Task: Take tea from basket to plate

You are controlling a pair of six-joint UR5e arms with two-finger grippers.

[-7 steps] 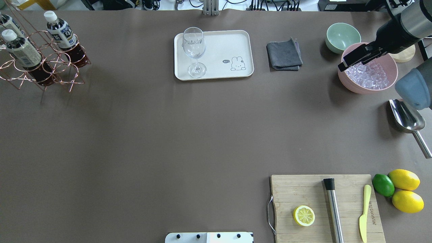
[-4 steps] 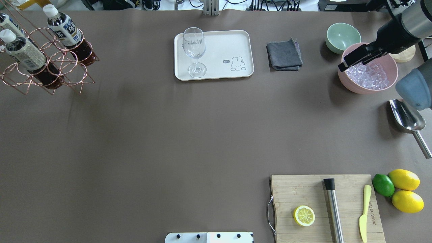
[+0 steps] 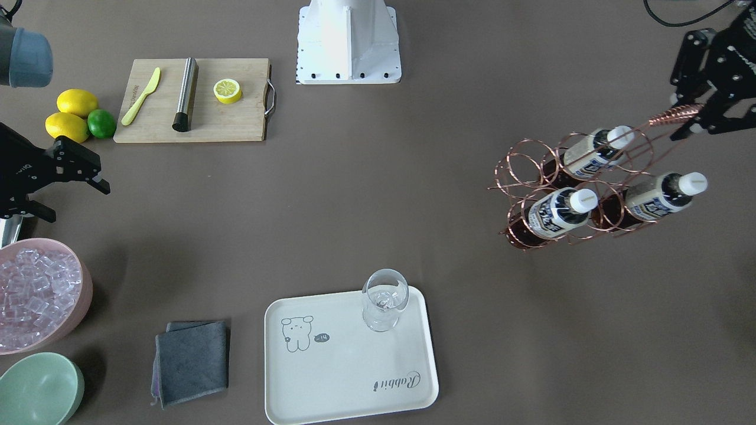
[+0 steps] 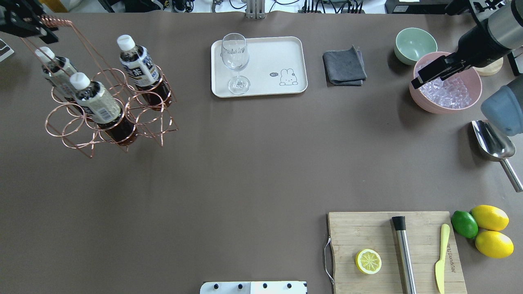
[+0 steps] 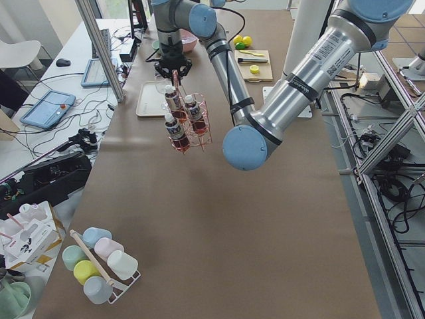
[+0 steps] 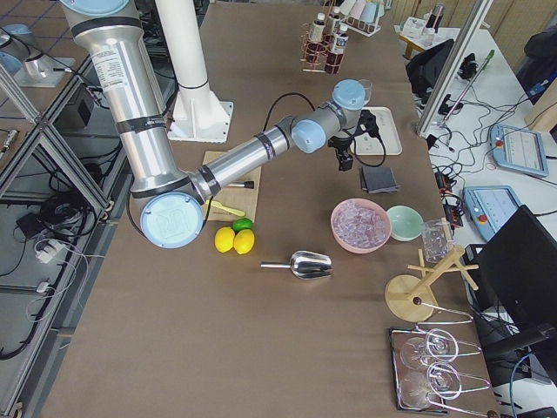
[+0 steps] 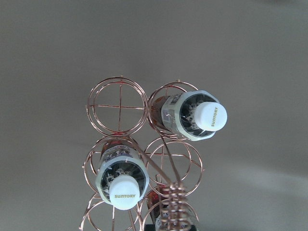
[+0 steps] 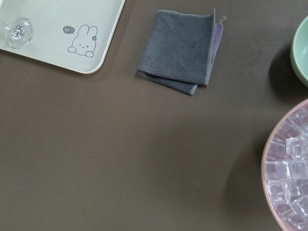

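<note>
Clearly the tea had not left the basket. Three bottles sat in its ring cells, hanging directly below the left jaws, which were pinched on the coiled top of the tall wire handle. The whole carrier looked to be off the counter and leaning, with the bottles tipped along with it. That seemed the main hazard. A thin wire handle gripped at one spot can pivot, so a quick move could set the load swinging. It could also work the coil out of the jaws or let a bottle ride up out of its open ring. Set down while tilted, the carrier could catch one edge first and topple. The plate lay well off to the side of the left jaws, with a wine glass standing on the end nearer them. A swinging carrier, or a bottle brought in low, could knock that glass over. The right jaws were spread and empty, far from the bottles, with a pink bowl of ice below and to one side of them.
</note>
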